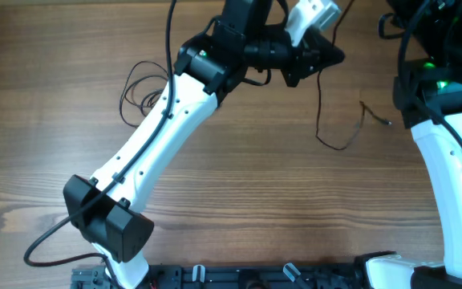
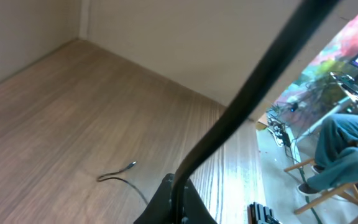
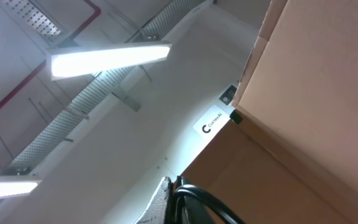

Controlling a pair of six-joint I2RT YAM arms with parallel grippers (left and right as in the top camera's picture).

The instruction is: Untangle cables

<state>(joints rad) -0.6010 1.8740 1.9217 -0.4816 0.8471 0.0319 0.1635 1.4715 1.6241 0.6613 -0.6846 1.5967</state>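
My left gripper (image 1: 326, 58) is raised over the far middle of the table and shut on a thin black cable (image 1: 320, 112). The cable hangs from it, curves on the wood and ends in a small plug (image 1: 387, 122). In the left wrist view the jaws (image 2: 179, 200) pinch a black strand that runs up to the right, and the plug end (image 2: 129, 165) lies on the table. A second cable (image 1: 139, 87) lies in loose loops at the far left. My right gripper (image 3: 176, 194) points at the ceiling, its fingers pressed together with a black cable (image 3: 207, 202) coming out of them.
The white left arm (image 1: 155, 136) stretches diagonally across the table. The right arm (image 1: 455, 168) stands along the right edge. A black rail (image 1: 239, 277) runs along the front edge. A brown cardboard box (image 3: 316, 106) fills the right of the right wrist view.
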